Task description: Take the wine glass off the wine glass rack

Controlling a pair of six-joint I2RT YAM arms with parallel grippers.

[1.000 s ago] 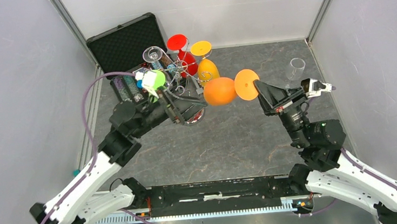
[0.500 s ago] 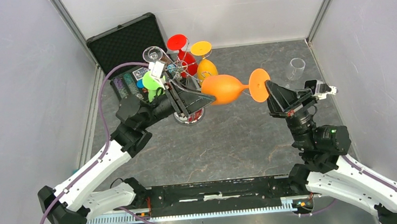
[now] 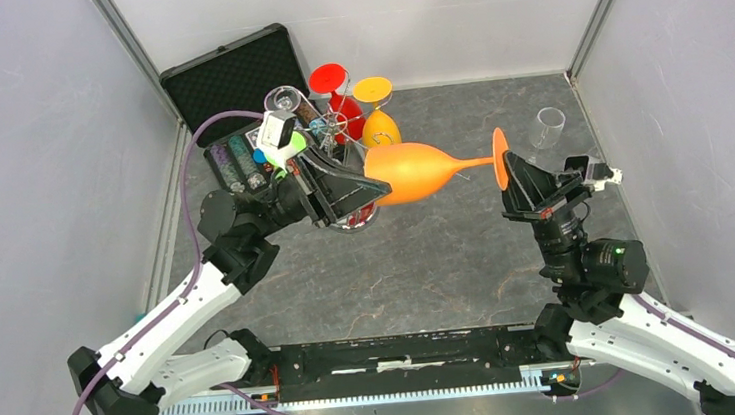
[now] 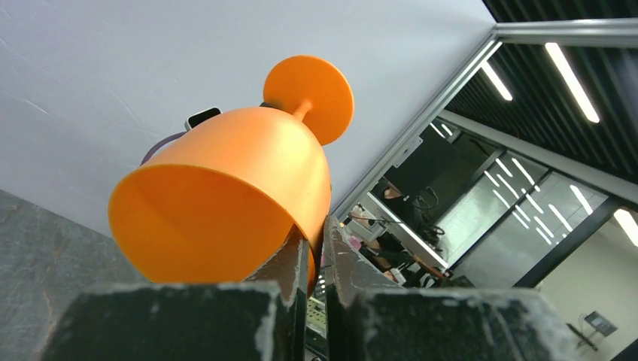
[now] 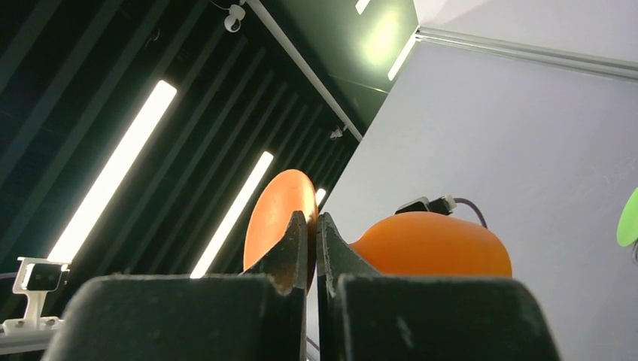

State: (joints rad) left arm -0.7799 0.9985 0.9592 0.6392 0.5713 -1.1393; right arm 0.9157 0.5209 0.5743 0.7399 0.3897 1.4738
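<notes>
Now we see the orange plastic wine glass [image 3: 420, 170] held sideways: left fingers [image 4: 290, 263] pinch its bowl rim, right fingers [image 5: 293, 252] clamp its foot.

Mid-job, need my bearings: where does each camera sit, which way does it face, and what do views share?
Top external: above and behind the bases, looking down at the table; both arms show, left gripper and right gripper holding the orange wine glass near the wine glass rack.
Left wrist: on that wrist, tilted up into the glass's bowl; own fingers show.
Right wrist: on that wrist, tilted up at the glass's foot and ceiling lights; own fingers show.
Shared: all see the orange wine glass.
</notes>
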